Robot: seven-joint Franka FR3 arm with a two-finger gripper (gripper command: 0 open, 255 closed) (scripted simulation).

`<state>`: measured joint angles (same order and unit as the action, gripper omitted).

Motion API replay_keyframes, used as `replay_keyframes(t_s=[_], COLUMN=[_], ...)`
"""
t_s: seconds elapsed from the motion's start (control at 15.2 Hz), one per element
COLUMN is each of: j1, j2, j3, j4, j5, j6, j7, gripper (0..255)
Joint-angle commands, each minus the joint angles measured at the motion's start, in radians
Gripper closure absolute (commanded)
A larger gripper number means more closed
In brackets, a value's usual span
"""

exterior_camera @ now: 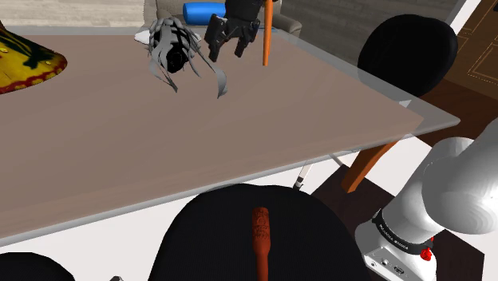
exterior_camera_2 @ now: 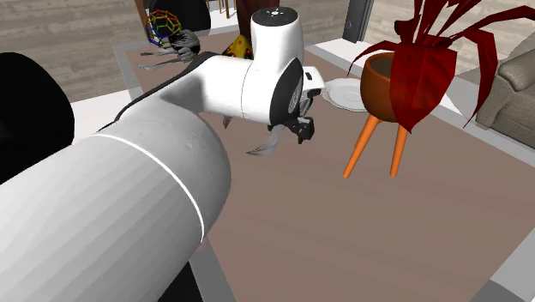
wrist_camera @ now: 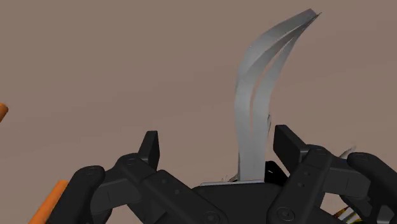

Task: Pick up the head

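Nearest the shoulder camera is a black chair back (exterior_camera: pixel 255 227), then the brown table (exterior_camera: pixel 239 144). At the table's far end I see the head (exterior_camera: pixel 170 48), a grey banded lump with thin curved strands trailing toward the near right. My gripper (exterior_camera: pixel 227 53) hangs just right of it, fingers spread and tilted down toward the surface. So the bulk of the target lies to the left of my fingers, and only the strands reach under them.

From the second exterior view, the white forearm (exterior_camera_2: pixel 129 189) covers most of the scene. The gripper (exterior_camera_2: pixel 301 134) pokes out below the wrist, with one grey strand (exterior_camera_2: pixel 266 147) curling just beside it. An orange-legged plant pot (exterior_camera_2: pixel 390 81) stands well off to the right.

On the wrist view the gripper (wrist_camera: pixel 216 143) is wide apart. A single curved strand (wrist_camera: pixel 257 108) runs out between the fingers, close to one of them but not clasped. I judge I need to shift toward the body before closing, since a strand alone looks a poor hold.
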<state>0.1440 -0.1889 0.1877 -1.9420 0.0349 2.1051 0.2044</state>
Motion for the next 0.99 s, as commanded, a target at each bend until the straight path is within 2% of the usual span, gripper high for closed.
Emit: replay_keyframes(t_s=[0.0,0.2,0.66,0.79,0.86,0.92], j1=[0.007,0.017,0.018,0.018,0.018,0.018], j2=[0.065,0.124,0.122,0.122,0.121,0.122], j3=[0.018,0.036,0.036,0.036,0.036,0.036], j4=[0.085,0.159,0.056,0.056,0.056,0.056], j5=[-0.017,-0.038,-0.039,-0.039,-0.038,-0.038], j6=[0.005,0.013,0.115,0.115,0.114,0.114], j7=[0.023,0.048,0.049,0.049,0.049,0.049], gripper=[0,0,0,0,255,255])
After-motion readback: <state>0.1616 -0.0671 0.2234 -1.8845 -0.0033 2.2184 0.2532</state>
